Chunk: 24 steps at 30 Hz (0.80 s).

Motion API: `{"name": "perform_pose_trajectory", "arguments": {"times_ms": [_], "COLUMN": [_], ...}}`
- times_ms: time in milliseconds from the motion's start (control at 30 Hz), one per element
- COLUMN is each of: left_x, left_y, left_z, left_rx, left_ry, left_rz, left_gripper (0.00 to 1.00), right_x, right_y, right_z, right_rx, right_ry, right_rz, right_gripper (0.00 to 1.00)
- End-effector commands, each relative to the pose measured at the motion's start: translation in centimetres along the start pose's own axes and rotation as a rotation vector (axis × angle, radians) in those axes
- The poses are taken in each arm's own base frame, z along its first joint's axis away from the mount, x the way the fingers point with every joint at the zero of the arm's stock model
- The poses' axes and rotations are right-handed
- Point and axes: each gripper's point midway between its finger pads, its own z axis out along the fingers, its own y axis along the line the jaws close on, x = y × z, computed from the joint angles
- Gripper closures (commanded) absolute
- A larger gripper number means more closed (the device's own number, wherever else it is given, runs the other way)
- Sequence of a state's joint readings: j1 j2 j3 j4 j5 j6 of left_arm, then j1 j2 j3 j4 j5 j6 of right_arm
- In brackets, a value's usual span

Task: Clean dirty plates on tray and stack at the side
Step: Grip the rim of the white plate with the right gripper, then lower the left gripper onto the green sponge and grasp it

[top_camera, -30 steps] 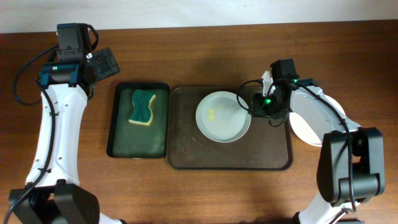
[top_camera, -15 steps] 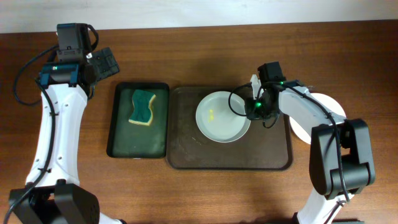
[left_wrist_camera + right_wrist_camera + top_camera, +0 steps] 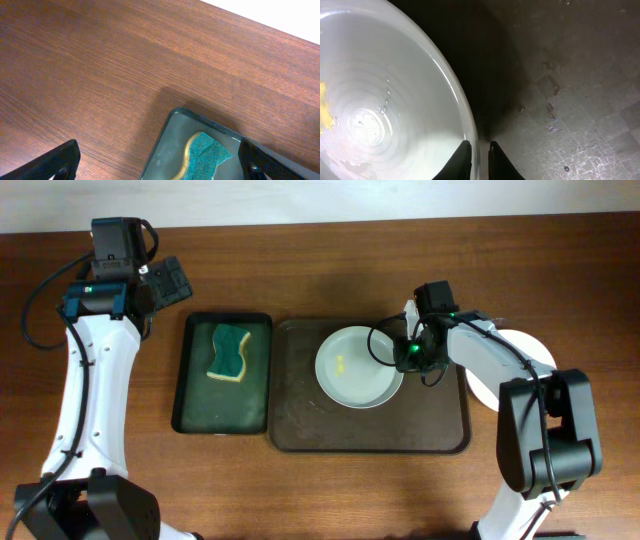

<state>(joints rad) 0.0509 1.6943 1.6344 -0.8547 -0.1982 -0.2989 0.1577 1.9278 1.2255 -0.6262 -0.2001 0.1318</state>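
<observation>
1. A white plate lay near the middle of the brown tray, with a small yellow smear left of its centre.
2. The right fingers were closed to a narrow gap over the plate's right rim, one finger inside the rim and one outside above the tray's textured floor.
3. The left fingers were spread wide and held nothing, hovering over the bare worktop at the far left.
4. A green tray sat just left of the brown one and held a green and yellow sponge in its far half.
5. Another white plate rested on the worktop right of the brown tray, partly hidden by the right arm.
</observation>
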Motion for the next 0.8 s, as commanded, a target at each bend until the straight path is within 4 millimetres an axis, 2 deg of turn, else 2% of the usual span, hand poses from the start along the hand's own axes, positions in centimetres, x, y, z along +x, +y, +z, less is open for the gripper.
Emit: {"name": "perform_pose_trajectory", "arguments": {"times_ms": [0, 33, 133, 600, 667, 767], "left_x": [0.1, 0.1, 0.1, 0.2, 1.9, 4.1], "left_y": [0.0, 0.0, 0.0, -0.3, -1.1, -0.8], "left_z": [0.2, 0.2, 0.2, 0.2, 0.1, -0.2], "left_rx": [-0.004, -0.004, -0.004, 0.015, 0.067, 0.061], "left_ry": [0.003, 0.003, 0.003, 0.009, 0.083, 0.176], "left_rz": [0.003, 0.003, 0.003, 0.003, 0.013, 0.025], "left_gripper": [0.01, 0.01, 0.01, 0.01, 0.01, 0.01], "right_x": [0.6, 0.6, 0.6, 0.6, 0.6, 0.7], "right_y": [-0.4, -0.4, -0.4, -0.2, -0.2, -0.2], "right_z": [0.6, 0.6, 0.6, 0.6, 0.6, 0.6], "right_rx": [0.012, 0.009, 0.009, 0.001, 0.001, 0.002], "right_ry": [0.020, 0.021, 0.020, 0.022, 0.022, 0.023], "right_rz": [0.046, 0.047, 0.047, 0.048, 0.048, 0.048], "right_gripper": [0.86, 0.86, 0.96, 0.96, 0.96, 0.96]}}
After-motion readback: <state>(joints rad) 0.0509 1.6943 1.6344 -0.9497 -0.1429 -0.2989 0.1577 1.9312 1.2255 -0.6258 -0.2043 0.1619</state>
